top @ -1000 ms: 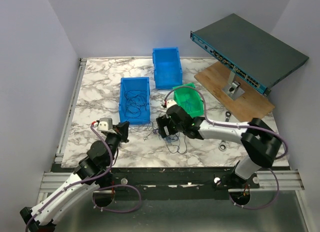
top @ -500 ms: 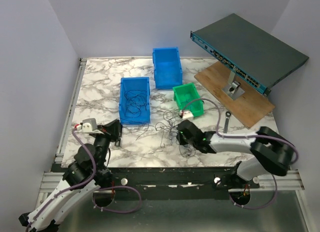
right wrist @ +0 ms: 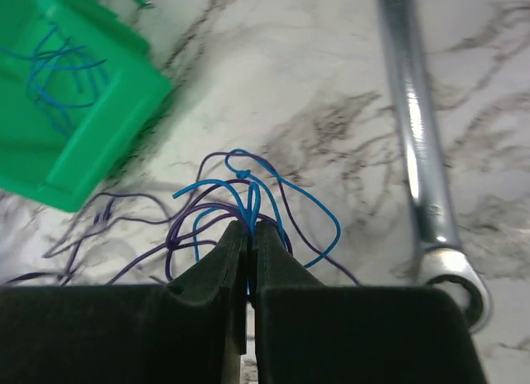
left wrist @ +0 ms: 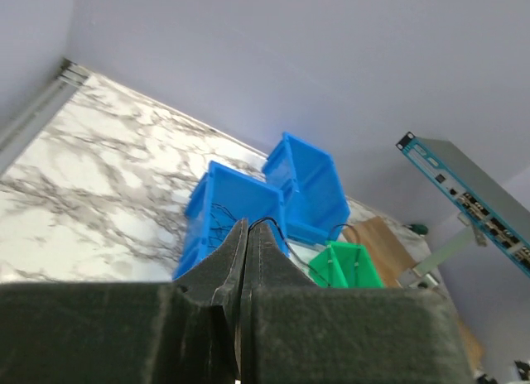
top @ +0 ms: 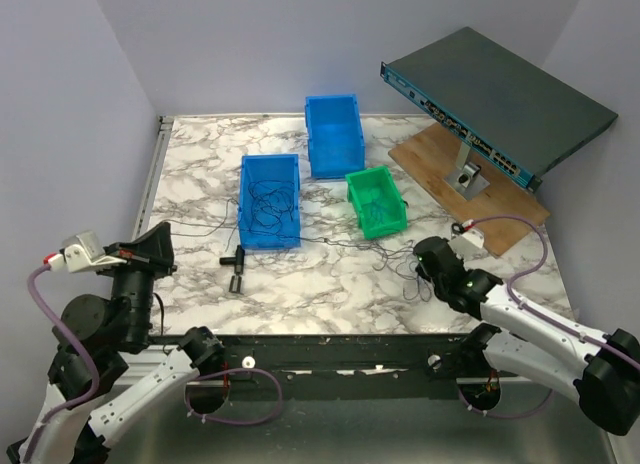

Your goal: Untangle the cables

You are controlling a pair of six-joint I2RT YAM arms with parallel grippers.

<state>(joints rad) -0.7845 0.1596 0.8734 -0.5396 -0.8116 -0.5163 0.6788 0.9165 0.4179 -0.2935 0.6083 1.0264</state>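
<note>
The cables are thin blue, purple and dark threads. My right gripper (top: 421, 257) (right wrist: 249, 227) is shut on a small bunch of blue and purple cables (right wrist: 248, 198), and its loops (top: 408, 275) trail on the marble at the front right. At the far left my left gripper (top: 158, 246) (left wrist: 247, 227) is raised and shut on one dark cable (left wrist: 286, 232). That thin strand (top: 340, 244) runs across the table between the two grippers. More cables lie in the near blue bin (top: 270, 200) and the green bin (right wrist: 58, 86).
A second blue bin (top: 334, 134) stands behind, and the green bin (top: 376, 202) is mid-table. A small black T-shaped part (top: 237, 264) lies front left. A silver wrench (right wrist: 414, 136) lies beside the right gripper. A network switch (top: 495, 99) stands on a wooden board (top: 470, 194) at the back right.
The right gripper has shut on the tangle and pulled it right. The left arm has drawn back left and upward, and a strand now stretches between them.
</note>
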